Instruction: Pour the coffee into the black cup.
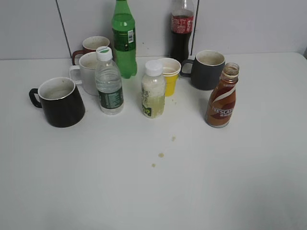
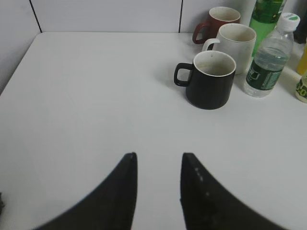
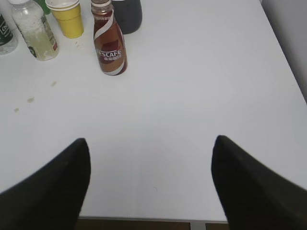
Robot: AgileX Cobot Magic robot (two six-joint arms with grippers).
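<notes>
Coffee (image 1: 222, 97) upright at table's (image 1: 240, 182) right, uncapped, well apart from black cup (image 1: 59, 101) at left. Likely smooth, rigid, spill-prone; grip mid-body. Right gripper (image 3: 150, 184) spread wide, empty; left gripper (image 2: 159, 189) slightly parted, empty.

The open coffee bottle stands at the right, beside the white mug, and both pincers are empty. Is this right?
Not quite. The coffee bottle stands beside the dark grey mug, not the white mug, which is on the left. The exterior view shows this. The rest holds.
</notes>
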